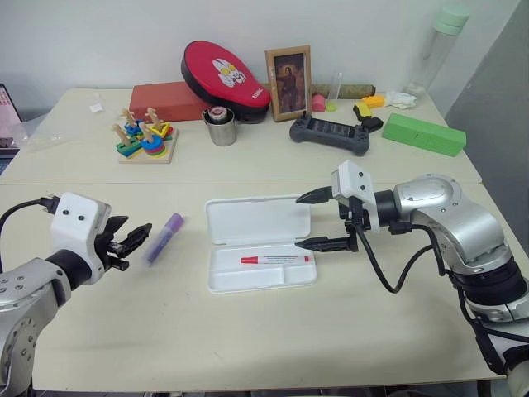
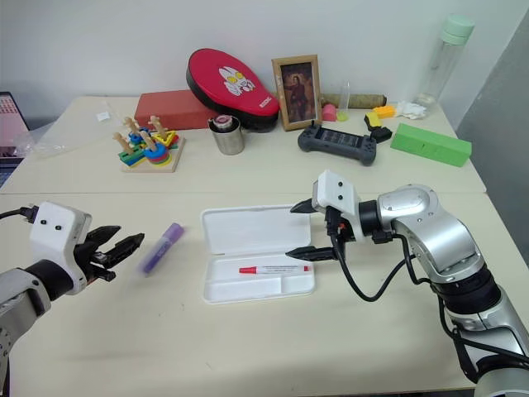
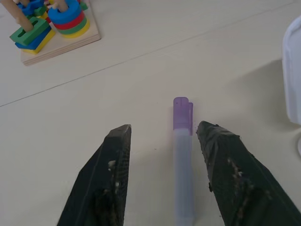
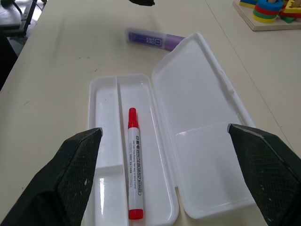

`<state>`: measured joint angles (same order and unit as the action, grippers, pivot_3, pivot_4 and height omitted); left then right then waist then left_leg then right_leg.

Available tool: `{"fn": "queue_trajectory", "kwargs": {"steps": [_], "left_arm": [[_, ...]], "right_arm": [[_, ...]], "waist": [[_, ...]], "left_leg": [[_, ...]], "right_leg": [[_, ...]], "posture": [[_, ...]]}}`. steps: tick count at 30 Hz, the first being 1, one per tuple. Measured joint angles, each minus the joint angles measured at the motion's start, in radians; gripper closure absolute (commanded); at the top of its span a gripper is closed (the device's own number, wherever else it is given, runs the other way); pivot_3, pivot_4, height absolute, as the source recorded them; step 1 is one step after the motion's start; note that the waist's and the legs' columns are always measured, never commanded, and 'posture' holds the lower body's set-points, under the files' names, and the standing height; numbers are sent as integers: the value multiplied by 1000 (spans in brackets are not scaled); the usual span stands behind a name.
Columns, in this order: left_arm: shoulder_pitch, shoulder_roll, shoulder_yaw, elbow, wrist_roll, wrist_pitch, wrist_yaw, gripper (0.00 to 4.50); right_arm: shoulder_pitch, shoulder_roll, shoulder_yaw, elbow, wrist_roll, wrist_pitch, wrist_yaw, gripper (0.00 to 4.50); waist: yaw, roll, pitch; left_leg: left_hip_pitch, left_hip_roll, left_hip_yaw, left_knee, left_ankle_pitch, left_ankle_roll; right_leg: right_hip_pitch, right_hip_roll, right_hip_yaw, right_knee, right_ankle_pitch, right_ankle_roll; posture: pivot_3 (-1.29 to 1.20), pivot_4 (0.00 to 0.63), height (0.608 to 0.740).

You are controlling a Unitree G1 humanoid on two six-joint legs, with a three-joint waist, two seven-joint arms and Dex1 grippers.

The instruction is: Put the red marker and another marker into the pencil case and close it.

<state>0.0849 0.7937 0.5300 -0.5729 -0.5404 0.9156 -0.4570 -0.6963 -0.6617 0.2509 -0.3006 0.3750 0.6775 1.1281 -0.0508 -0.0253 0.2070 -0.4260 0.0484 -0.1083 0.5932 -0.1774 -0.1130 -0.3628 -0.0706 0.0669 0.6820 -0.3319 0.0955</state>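
on table [image 1: 248,347], purple marker [image 1: 164,237] lies diagonally, cap toward far edge.

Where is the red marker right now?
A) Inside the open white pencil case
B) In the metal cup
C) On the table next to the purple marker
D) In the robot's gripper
A: the red marker lies in the tray of the open pencil case, with no gripper touching it.
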Motion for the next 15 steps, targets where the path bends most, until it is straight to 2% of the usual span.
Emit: {"fn": "queue_trajectory", "kwargs": {"steps": [3, 9, 15], "left_arm": [[-13, -5, -28, 0, -7, 29, 8, 715], [-37, -7, -84, 26, -2, 60, 14, 715], [-72, -27, -125, 86, 19, 71, 44, 715]], "right_arm": [[0, -19, -1, 0, 1, -5, 10, 0], [0, -66, -7, 4, 0, -26, 30, 0], [1, -70, -10, 9, 0, -32, 26, 0]], "waist": [[0, 0, 0], [0, 0, 0], [0, 0, 0]], "left_leg": [[0, 0, 0, 0, 0, 0], [0, 0, 0, 0, 0, 0], [0, 0, 0, 0, 0, 0]], "right_leg": [[0, 0, 0, 0, 0, 0], [0, 0, 0, 0, 0, 0], [0, 0, 0, 0, 0, 0]], "posture": [[0, 150, 740], [0, 150, 740], [0, 150, 740]]}}
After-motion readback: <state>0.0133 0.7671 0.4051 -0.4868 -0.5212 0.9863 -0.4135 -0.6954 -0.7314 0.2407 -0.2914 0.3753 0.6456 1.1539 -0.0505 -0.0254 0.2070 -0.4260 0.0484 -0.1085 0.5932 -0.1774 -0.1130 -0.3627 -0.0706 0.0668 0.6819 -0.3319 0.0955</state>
